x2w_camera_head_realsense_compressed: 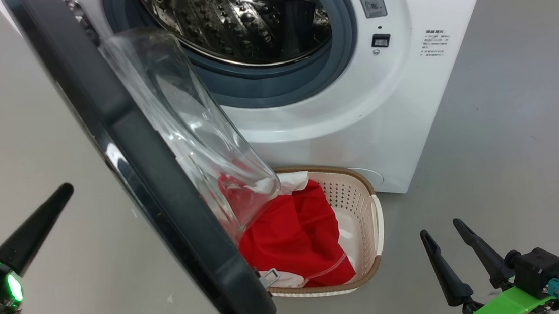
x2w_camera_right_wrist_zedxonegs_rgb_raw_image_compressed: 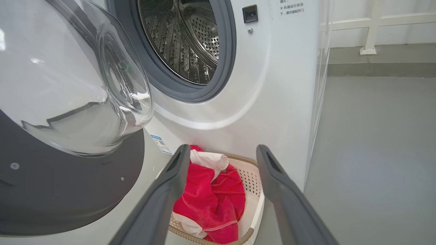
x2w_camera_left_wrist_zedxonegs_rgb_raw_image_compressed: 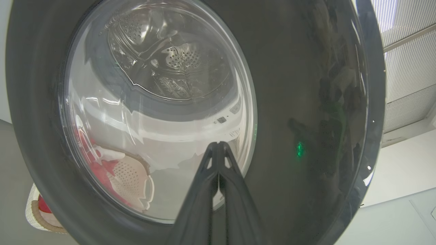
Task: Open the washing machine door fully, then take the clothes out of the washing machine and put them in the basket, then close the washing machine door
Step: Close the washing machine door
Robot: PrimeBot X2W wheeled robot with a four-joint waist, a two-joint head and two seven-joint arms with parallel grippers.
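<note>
My left claw (x2w_camera_head_realsense_compressed: 64, 190) is narrowed to a single dark point, fingers pressed together and holding nothing. It sits on the outer side of the washing machine door (x2w_camera_head_realsense_compressed: 162, 202), which stands swung out between this claw and everything else. Its own wrist camera puts the closed tips (x2w_camera_left_wrist_zedxonegs_rgb_raw_image_compressed: 218, 146) short of the door's outer face, over the lower right part of the glass window (x2w_camera_left_wrist_zedxonegs_rgb_raw_image_compressed: 153, 102). They do not touch it. Through that glass I get a warped look at the drum and, below and to the left of the tips, a bit of red.

My right claw (x2w_camera_head_realsense_compressed: 440, 228) is spread wide and empty, hovering low over the grey floor (x2w_camera_head_realsense_compressed: 510, 132). The head camera half hides the basket (x2w_camera_head_realsense_compressed: 359, 205) behind the door's bulging bowl. The right wrist camera shows it plainly, just ahead of the claw and framed between the two fingers (x2w_camera_right_wrist_zedxonegs_rgb_raw_image_compressed: 160, 200). It stands on the floor against the foot of the washing machine (x2w_camera_right_wrist_zedxonegs_rgb_raw_image_compressed: 272, 85). The clothes (x2w_camera_right_wrist_zedxonegs_rgb_raw_image_compressed: 211, 200) lie heaped inside it, red with a white panel on top. Above and beyond the claw, the grey gasket (x2w_camera_right_wrist_zedxonegs_rgb_raw_image_compressed: 224, 61) rings the steel perforated drum (x2w_camera_right_wrist_zedxonegs_rgb_raw_image_compressed: 184, 41). The door's inner side hangs to the claw's left.
</note>
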